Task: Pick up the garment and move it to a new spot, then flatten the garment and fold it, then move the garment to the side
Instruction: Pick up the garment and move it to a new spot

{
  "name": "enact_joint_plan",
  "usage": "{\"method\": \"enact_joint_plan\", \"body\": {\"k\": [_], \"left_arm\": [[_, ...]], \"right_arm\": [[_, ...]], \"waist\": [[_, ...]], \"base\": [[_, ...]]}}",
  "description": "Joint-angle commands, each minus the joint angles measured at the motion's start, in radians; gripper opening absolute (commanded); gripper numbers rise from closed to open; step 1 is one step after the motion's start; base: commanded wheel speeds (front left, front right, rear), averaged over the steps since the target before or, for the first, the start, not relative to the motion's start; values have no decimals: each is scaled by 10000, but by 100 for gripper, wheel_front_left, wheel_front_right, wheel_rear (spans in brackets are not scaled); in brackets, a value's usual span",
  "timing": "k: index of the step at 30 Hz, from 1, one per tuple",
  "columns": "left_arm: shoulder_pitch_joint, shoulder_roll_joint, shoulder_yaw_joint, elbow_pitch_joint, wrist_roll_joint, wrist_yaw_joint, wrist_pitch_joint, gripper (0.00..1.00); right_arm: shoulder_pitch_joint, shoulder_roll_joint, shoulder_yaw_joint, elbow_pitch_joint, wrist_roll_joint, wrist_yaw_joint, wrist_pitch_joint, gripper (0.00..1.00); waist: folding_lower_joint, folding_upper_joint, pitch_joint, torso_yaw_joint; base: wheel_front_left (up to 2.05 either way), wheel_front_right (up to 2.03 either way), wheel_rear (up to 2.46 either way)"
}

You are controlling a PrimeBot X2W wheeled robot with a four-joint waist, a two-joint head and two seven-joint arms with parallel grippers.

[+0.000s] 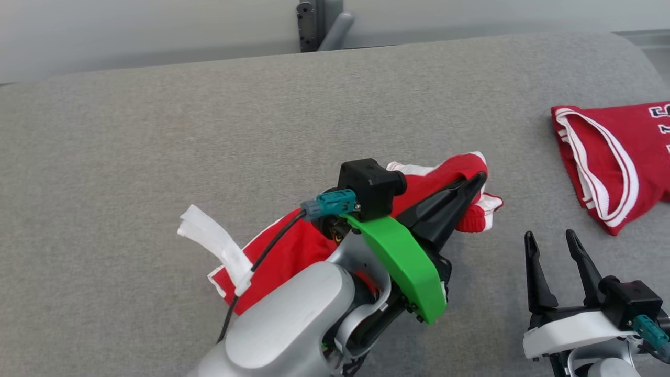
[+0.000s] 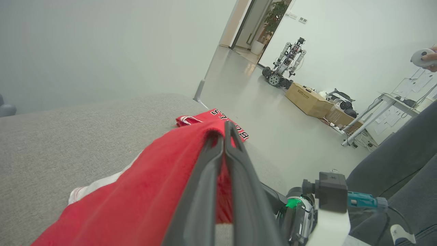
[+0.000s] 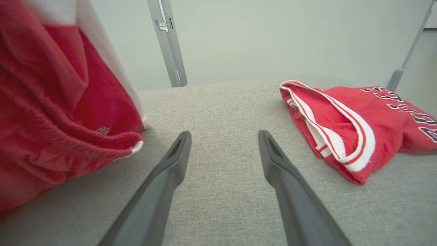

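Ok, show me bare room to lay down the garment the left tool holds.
Free: the wide grey surface left of and beyond the garment, to the far edge. Narrower: the gap between garment and folded jersey. Crowded: near right, around the right tool.

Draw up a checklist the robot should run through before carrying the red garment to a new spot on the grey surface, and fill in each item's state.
1. Left jaws shut on the garment: ok, cloth is pinched between them.
2. Right jaws free: ok, open and holding nothing.
3. Garment lifted off the grey surface: cannot tell; its lower end seems to reach the surface.
4. Room for set-down: ok, the surface's left part is bare in the head view.
5. Apart from the second red garment: ok, it lies separately at the right.
6. Garment flat: not ok, it is bunched.
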Motion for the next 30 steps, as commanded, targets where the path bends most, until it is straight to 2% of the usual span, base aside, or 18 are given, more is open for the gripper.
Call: {"method": "enact_joint_plan", "body": {"k": [1,4,8,13,17,20,24,30], "left_arm": [[-320,59,-342,284,-265,320,-255,0],[-355,59,-611,696,-505,500,-436,0],[-207,197,-1048,2264,-179,691,-563,0],[895,1064,-1346,3274,-568,319,-319,0],[1905,1971,-1263,3326,-1049,260,-227,0],[2356,2574,-1016,3404,-1243,469,-330,0],[2566,3030,-607,3695,-1422,777,-598,0],[1902,3125,-149,4004,-1264,966,-1042,0]], "right_arm": [[-184,-1,-5,54,196,-11,-29,100],[-214,-1,-14,74,292,-11,-31,100],[-129,1,-90,105,434,-11,-31,100],[63,3,-243,132,542,-11,-29,100],[233,2,-409,157,594,-11,-31,100],[239,-1,-424,212,633,-11,-31,100],[188,-1,-376,219,568,-11,-31,100],[38,-3,-305,249,398,-11,-31,100]], "waist": [[0,106,335,-914],[0,106,413,-1136],[0,106,445,-1418],[0,106,382,-1550],[0,106,331,-1383],[0,106,305,-1170],[0,106,253,-838],[0,106,104,-493]], "base": [[0,0,0],[0,0,0],[0,0,0],[0,0,0],[0,0,0],[0,0,0],[0,0,0],[0,0,0]]}}
